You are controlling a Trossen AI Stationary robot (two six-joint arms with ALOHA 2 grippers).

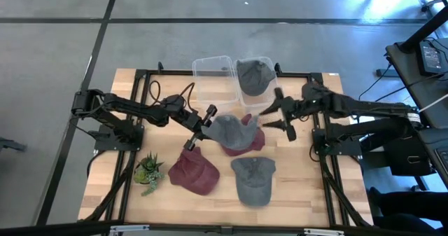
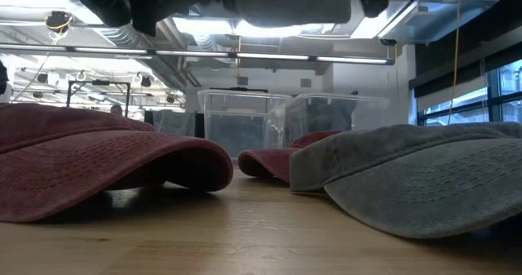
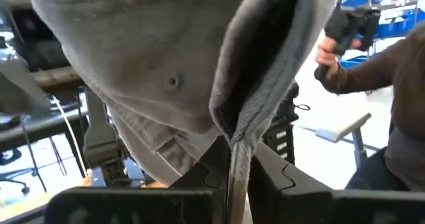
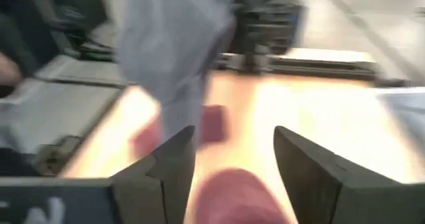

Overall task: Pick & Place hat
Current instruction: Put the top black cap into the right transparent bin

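Observation:
My left gripper [image 1: 208, 124] is shut on a grey hat [image 1: 231, 131], which it holds over the middle of the table, above a maroon hat [image 1: 257, 139] lying there. In the left wrist view the grey hat [image 3: 166, 71] fills the frame beyond my fingers. My right gripper [image 1: 274, 117] is open just to the right of the held hat and touches nothing; its wrist view shows its spread fingers [image 4: 169, 171] with the grey hat [image 4: 172, 58] ahead. Another maroon hat [image 1: 194, 171] and a grey hat [image 1: 253, 180] rest on the near part of the table. My left gripper pinches the grey hat between its two fingers by a folded edge band at its rim [image 3: 238, 144]. The fingers come roughly level from the table's left side. The hat is lifted clear of the table and spreads out beyond the fingers, toward the right arm.
Two clear plastic bins [image 1: 212, 78] [image 1: 260, 99] stand at the far edge; the right one holds a grey hat [image 1: 253, 75]. A small potted plant [image 1: 148, 171] sits near the left front. A person [image 3: 372, 71] is beyond the table.

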